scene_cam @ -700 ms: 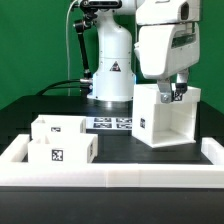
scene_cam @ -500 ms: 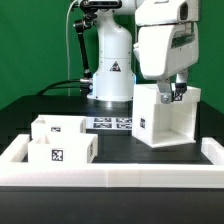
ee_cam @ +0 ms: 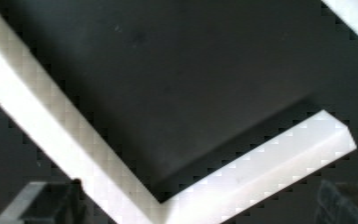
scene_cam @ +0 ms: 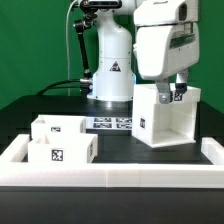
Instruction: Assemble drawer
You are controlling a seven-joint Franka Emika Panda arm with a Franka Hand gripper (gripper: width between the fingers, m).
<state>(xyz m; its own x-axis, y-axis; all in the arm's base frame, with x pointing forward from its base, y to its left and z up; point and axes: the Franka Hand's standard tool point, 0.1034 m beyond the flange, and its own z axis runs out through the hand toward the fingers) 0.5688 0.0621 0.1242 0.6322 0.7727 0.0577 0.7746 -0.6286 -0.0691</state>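
The drawer's large white boxy housing (scene_cam: pixel 165 118) stands on the black table at the exterior view's right, with its open side facing that view's camera. Two small open-topped trays (scene_cam: pixel 58 128) (scene_cam: pixel 66 150) sit together at the front left. My gripper (scene_cam: pixel 175 93) hangs at the housing's top edge. In the wrist view, two bars of the low white table rim (ee_cam: pixel 51 110) meet in a corner between my fingers (ee_cam: pixel 43 203). The gripper (ee_cam: pixel 194 205) stands wide apart, and the pads do not visibly press on the housing.
The marker board (scene_cam: pixel 112 123) lies flat behind the trays, in front of the robot's white base (scene_cam: pixel 112 70). A long low white rim (scene_cam: pixel 110 178) runs around the table's front and sides. A black cable hangs at the back left.
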